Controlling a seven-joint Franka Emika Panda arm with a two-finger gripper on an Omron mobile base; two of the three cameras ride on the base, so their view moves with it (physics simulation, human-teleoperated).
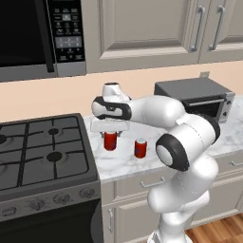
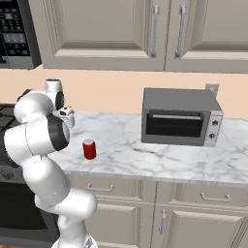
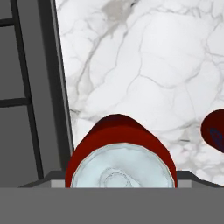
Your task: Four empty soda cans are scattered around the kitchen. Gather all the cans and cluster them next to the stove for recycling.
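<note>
On the marble counter point(image 1: 123, 163), the nearer red can point(image 1: 140, 147) stands upright toward the front edge, apart from the arm. Just left and farther back, a second red can point(image 1: 110, 140) stands upright beside the stove point(image 1: 42, 152), directly under the gripper point(image 1: 110, 132); the fingers clamp it. Farther right sits the grey toaster oven point(image 1: 199, 97).

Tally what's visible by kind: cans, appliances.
Red soda cans: 2, one under the gripper beside the stove at, one further right at
Stove: 1
Toaster oven: 1
Microwave: 1
Total: 5
</note>
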